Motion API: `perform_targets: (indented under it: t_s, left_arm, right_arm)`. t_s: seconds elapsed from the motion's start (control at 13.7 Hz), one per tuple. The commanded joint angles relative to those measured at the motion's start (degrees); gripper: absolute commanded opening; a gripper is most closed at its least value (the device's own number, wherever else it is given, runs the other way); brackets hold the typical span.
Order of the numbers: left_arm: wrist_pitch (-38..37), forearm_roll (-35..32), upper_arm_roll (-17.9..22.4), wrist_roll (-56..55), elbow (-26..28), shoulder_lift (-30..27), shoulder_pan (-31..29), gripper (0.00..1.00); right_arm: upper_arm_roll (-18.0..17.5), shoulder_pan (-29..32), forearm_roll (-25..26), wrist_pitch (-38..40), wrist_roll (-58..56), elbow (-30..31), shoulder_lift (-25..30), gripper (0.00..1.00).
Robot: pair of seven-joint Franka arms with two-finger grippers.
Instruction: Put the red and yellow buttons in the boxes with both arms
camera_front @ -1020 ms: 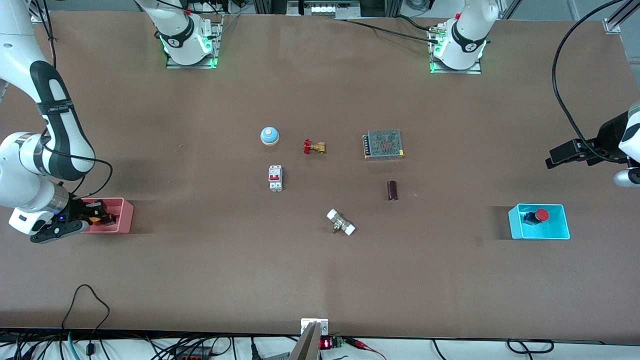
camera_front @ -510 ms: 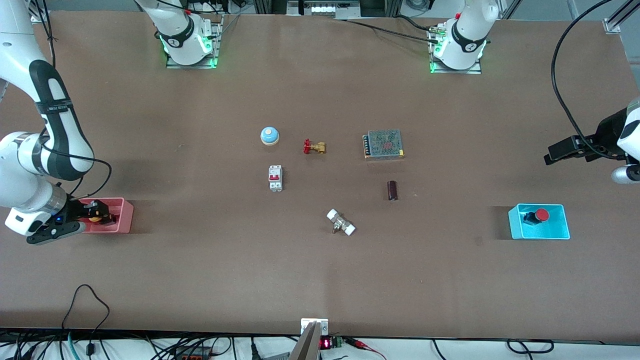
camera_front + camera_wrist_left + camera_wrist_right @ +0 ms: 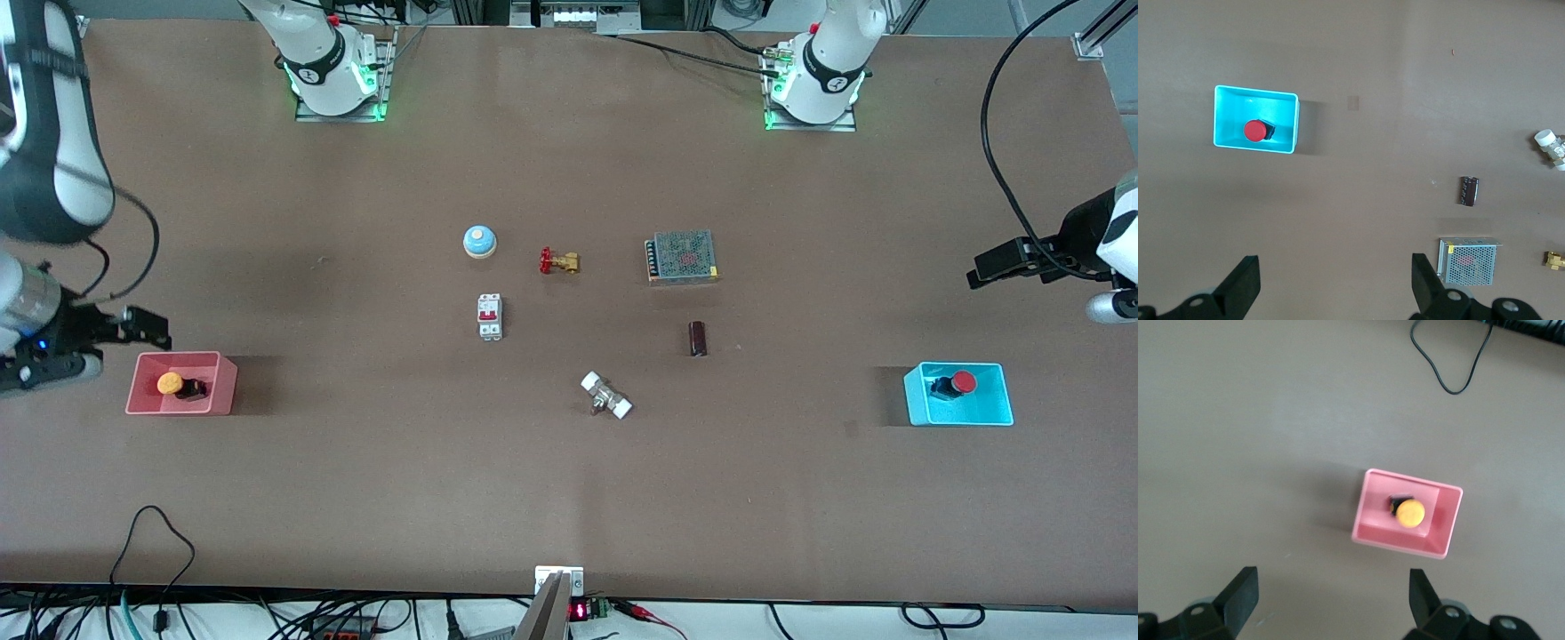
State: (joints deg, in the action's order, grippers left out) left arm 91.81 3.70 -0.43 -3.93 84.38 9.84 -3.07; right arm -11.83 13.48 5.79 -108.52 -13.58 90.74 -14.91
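Checking placement: the yellow-capped push-button on its dark base [image 3: 175, 385] sits inside the small pink-red plastic bin [image 3: 222, 391] at the right arm's end of the brown table [image 3: 569, 498]; the red-capped push-button on its dark base [image 3: 957, 384] sits inside the small cyan plastic bin [image 3: 1000, 404] at the left arm's end. Both lie within the bin walls, neither on a rim.

Right gripper [image 3: 147, 329]: empty, fingers spread wide, raised in the air over bare table just beside the pink bin's edge that faces the bases. In the right wrist view the pink bin [image 3: 1368, 520] with the yellow cap [image 3: 1410, 513] lies off from the spread fingers [image 3: 1241, 590], well apart.

Left gripper [image 3: 982, 271]: empty, fingers spread, raised over bare table between the cyan bin and the bases' side. In the left wrist view the cyan bin [image 3: 1290, 127] with the red cap [image 3: 1255, 131] lies clear of the fingers [image 3: 1245, 283].

Judgement: each button is under its own arm's side and already boxed, so neither gripper needs to approach; the deciding relation is clearance, and both hands appear free to pull away without crossing a bin. Task looks essentially complete.
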Motion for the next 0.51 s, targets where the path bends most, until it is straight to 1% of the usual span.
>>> perform_targets:
  t_s: [0.0, 0.07, 0.15, 0.29, 0.36, 0.44]
  left_arm:
    - [-0.05, -0.61, -0.63, 0.5, 1.75, -1.93, 0.16, 1.0]
    - [-0.4, -3.66, -1.5, 0.24, 1.67, -2.02, 0.78, 1.0]
    - [-0.14, -5.09, -2.9, -0.02, 1.58, -2.8, 0.69, 1.0]
    - [-0.22, -4.75, -3.09, 0.24, 1.75, -3.07, 0.34, 1.0]
    - [-0.22, -4.58, -3.0, 0.24, 1.75, -3.07, 0.08, 1.0]
    - [-0.14, -3.62, -3.0, 0.32, 1.75, -3.07, -0.7, 1.0]
  right_arm:
    - [0.75, -2.49, -2.7, 6.9, 1.71, 1.38, 8.56, 1.0]
    - [0.84, -3.62, -4.37, 9.1, 2.15, 0.68, 10.32, 1.0]
    - [2.49, -5.29, -5.34, 10.16, 2.67, 0.58, 11.47, 1.0]
    - [9.07, -11.78, -5.35, 11.57, 7.14, 1.02, 12.18, 1.0]
    - [11.8, -14.94, -5.35, 11.76, 8.03, 1.11, 12.18, 1.0]
    - [11.91, -15.15, -5.53, 11.76, 7.78, 1.11, 11.92, 1.0]
